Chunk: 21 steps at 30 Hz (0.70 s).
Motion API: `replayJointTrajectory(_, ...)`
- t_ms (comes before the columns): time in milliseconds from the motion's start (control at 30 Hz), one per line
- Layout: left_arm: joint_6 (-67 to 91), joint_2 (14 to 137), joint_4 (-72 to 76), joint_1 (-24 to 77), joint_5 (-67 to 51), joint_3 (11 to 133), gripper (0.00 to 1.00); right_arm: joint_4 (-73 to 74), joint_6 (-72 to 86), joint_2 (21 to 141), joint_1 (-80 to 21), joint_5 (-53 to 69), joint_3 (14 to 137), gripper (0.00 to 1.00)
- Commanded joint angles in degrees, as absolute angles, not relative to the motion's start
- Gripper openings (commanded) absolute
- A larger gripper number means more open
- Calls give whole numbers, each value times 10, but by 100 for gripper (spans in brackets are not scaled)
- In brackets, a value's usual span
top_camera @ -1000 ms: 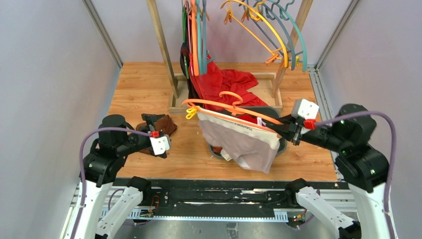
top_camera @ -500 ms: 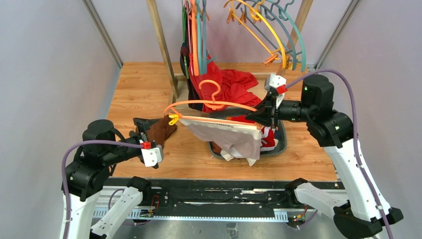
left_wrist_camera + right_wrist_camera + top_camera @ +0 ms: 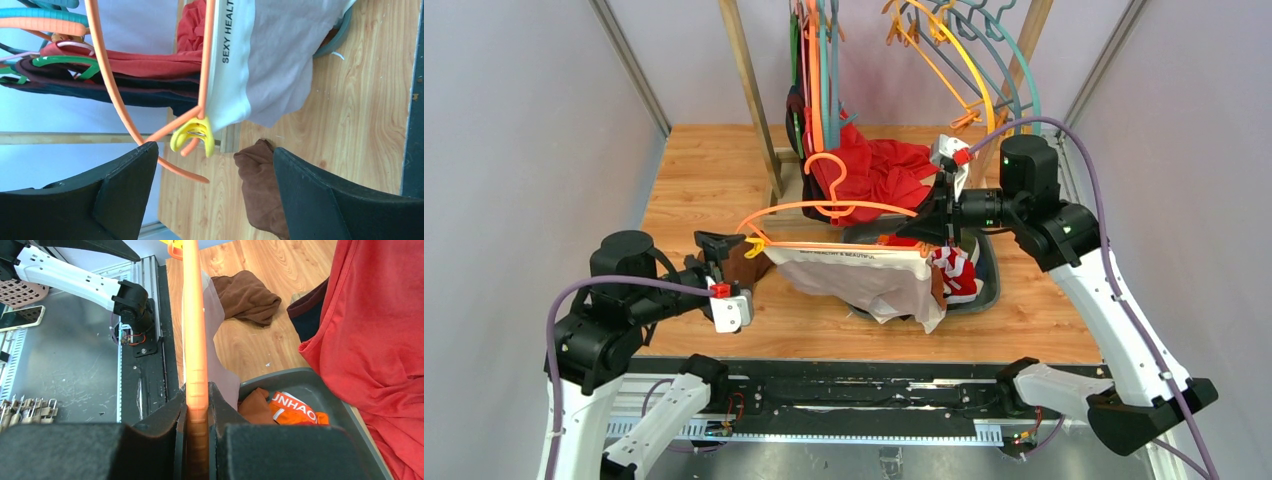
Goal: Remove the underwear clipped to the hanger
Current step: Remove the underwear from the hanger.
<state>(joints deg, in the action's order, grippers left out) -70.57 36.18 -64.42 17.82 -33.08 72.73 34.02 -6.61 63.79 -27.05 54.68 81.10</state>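
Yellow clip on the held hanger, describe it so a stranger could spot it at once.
Over the middle of the wooden table, the right pincer holds an orange hanger with pale briefs. At its end nearest the left arm sits the yellow clip, the hanger's only bright yellow part.

The briefs [image 3: 864, 285] hang under the hanger [image 3: 824, 207], over the tray [image 3: 992, 285] on the bench [image 3: 694, 170]; a loose cloth [image 3: 749, 263] lies to their left.

The hanger [image 3: 195, 315] is smooth glossy orange plastic, and its yellow clip [image 3: 192, 137] has the same finish. The pale briefs [image 3: 864, 282] are soft matt cloth with a smoother white knit waistband. The table [image 3: 704, 170] is wood-grain board with a satin sheen; the grey tray [image 3: 345, 430] is probably matt plastic.
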Motion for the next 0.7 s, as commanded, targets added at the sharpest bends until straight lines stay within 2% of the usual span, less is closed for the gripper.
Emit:
replayJointTrajectory(0,-741,377,-646,183,-322,744,89,309,-40,646,-283,582,817,1)
replayJointTrajectory(667,-808,387,-644,183,-308,725,68,308,-40,648,-290,596,804,0)
